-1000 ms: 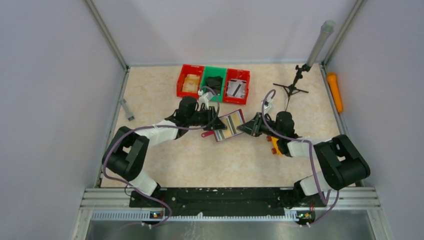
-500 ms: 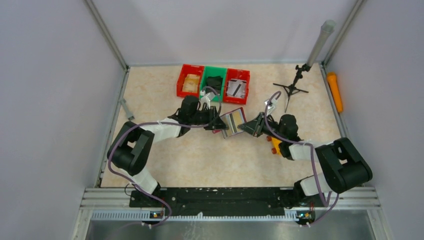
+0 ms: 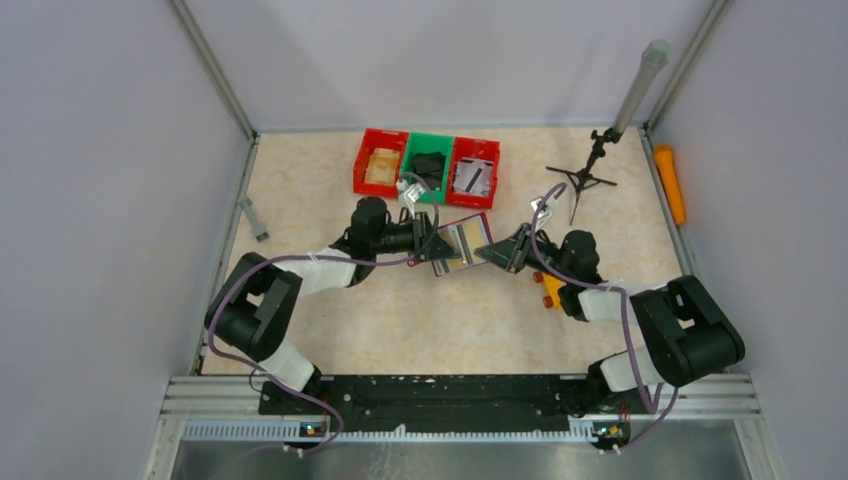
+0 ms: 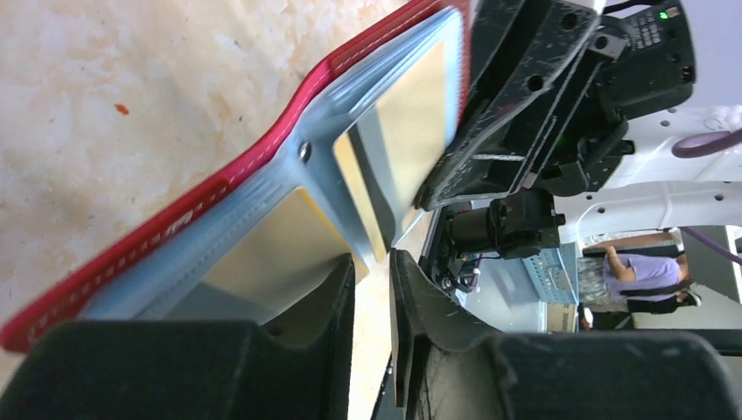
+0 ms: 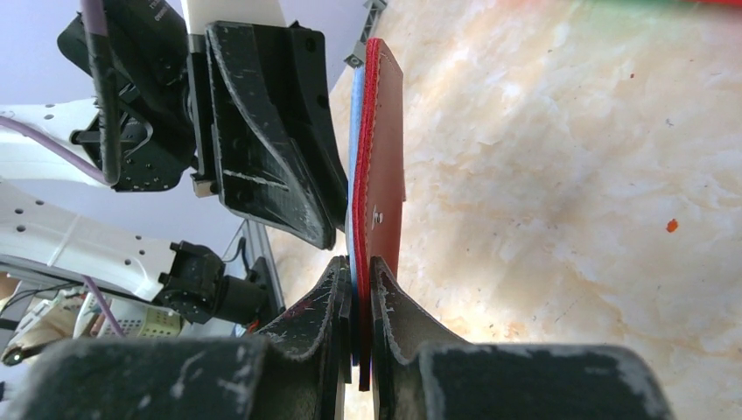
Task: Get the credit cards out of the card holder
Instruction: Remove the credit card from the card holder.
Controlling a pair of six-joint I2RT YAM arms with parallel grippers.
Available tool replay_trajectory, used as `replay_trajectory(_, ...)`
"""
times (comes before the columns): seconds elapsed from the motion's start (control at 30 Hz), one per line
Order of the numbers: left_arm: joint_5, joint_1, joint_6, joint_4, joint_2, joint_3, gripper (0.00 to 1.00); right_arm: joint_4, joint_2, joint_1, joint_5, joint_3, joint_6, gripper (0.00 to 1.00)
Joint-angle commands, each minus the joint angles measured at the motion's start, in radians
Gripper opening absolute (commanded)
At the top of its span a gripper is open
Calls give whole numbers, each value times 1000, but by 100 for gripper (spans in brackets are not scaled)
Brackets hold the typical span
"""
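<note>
My left pincer [image 3: 428, 243] hid the card holder's [image 3: 462, 245] left edge; its jaws stood narrowly apart beside a gold card [image 4: 254, 262], and I could not tell whether they gripped it. Three bins [image 3: 428, 165] sat behind, with a tripod [image 3: 585, 176] farther right. The holder stood open between both pincers, its right cover clenched in my right pincer [image 3: 497, 250].

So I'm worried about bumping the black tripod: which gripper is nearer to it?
Right. The right gripper, shut on the card holder, sits down-left of the tripod in the top view; the left gripper is farther left, at the holder's opposite edge.
</note>
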State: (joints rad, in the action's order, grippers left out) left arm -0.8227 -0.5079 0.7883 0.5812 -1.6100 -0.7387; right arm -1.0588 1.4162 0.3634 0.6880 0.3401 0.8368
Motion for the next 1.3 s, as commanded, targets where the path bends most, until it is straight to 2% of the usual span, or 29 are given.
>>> replay_trajectory(0.0,-16,-3,9,110,58,15,24,-106,-21,-1,40,4,11,0)
replay_trajectory(0.13,-6,-3,1,71,30,-8,30,-149,-13,-1,59,-1,33,0)
replay_trajectory(0.43,-49,-1,49,140,-1,-9,30,-325,55,-1,127,-4,131,0)
replay_trajectory(0.6,-64,-1,67,169,-5,-8,24,-402,93,1,152,0,176,0)
replay_trajectory(0.73,-80,-1,86,207,-4,0,20,-377,103,20,162,17,163,0)
replay_trajectory(0.83,-78,1,86,216,3,5,9,-366,103,29,162,21,146,0)
replay_trajectory(0.9,-73,2,83,215,8,10,1,-351,96,30,152,19,136,4)
replay_trajectory(1.1,-62,9,65,175,10,6,0,-194,23,26,95,17,48,25)
replay_trajectory(1.27,-53,11,43,134,7,-5,0,-112,-39,-3,26,-8,9,29)
